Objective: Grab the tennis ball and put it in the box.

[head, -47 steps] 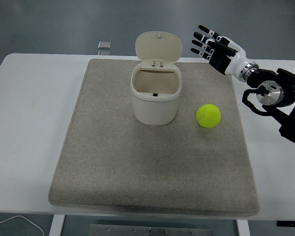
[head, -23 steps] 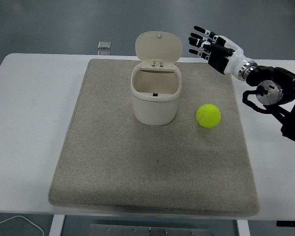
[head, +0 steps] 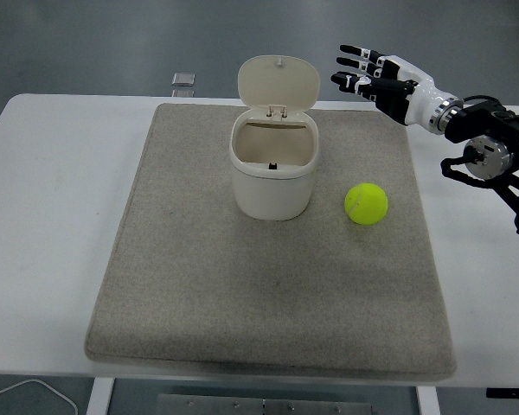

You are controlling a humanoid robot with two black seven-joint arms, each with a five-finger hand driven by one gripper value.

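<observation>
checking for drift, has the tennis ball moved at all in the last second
No. The tennis ball sits at the same spot on the mat, right of the box.

1. We see a bright yellow-green tennis ball [head: 367,204] with a faint paler seam curving across it.
2. The box [head: 273,166] is plain cream all over, lid and body alike, with a small dark spot at the front rim.
3. The mat [head: 199,285] is a speckled grey-beige, with no pattern.
4. The table [head: 52,207] is white.
5. Our right hand [head: 382,78] is white on the back, with black fingers banded in white and silver; the arm behind it is black with a metal-grey joint.
6. The floor beyond is dull blue-grey.
</observation>
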